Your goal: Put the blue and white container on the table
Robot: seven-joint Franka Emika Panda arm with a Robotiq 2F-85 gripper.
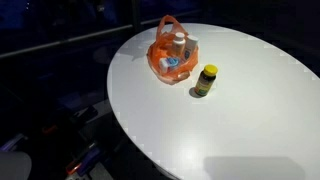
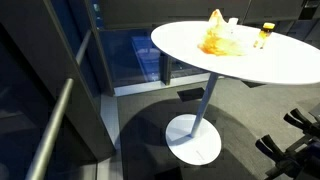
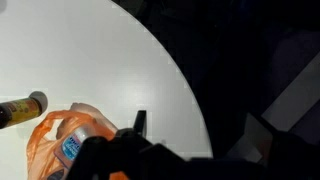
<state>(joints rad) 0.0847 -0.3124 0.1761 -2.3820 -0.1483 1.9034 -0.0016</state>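
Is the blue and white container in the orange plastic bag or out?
In the bag: the blue and white container shows through the orange plastic bag.

No readable text, brand, number or sign in any view. Print on blue and white container inside orange plastic bag blurred in wrist view, too small in exterior view. Side of yellow-lidded jar too small and dim to read.
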